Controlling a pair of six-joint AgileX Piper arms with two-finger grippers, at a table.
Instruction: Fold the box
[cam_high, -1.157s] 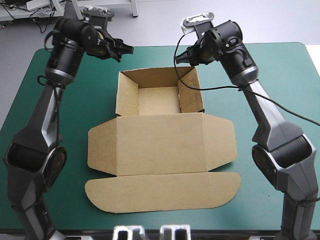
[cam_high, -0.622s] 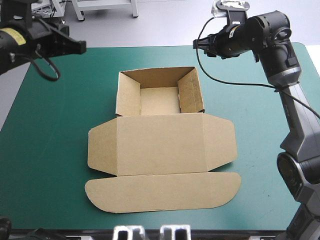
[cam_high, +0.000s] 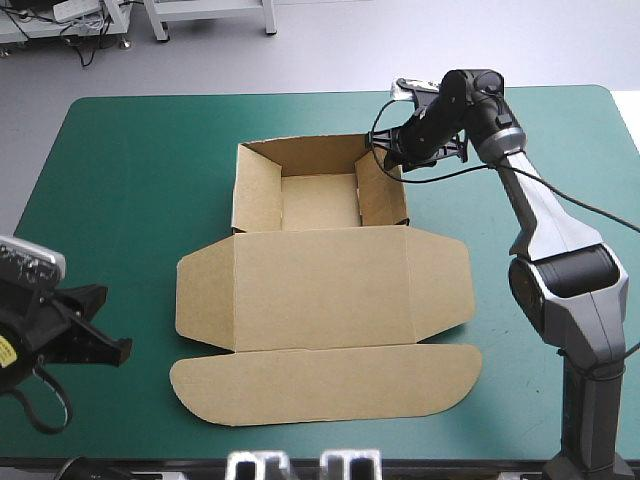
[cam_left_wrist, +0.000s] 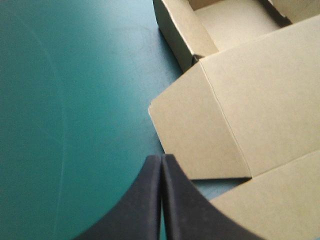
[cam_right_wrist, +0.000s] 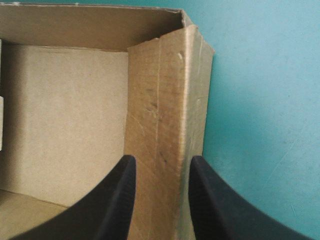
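Right arm has come down and left arm has swung sideways since earlier: right hand (cam_right_wrist: 162, 162) now straddles the brown box (cam_high: 320, 290) at its right wall, black fingers (cam_right_wrist: 117, 200) apart. Left hand (cam_left_wrist: 161, 159), fingers pressed together, hangs just beside the flat lid's side flap, over bare teal-green worktop (cam_high: 110, 180).

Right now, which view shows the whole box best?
High view: nearly the whole box, tray open, lid flat. Left wrist view catches its left flap and tray corner; right wrist view only part of the tray.
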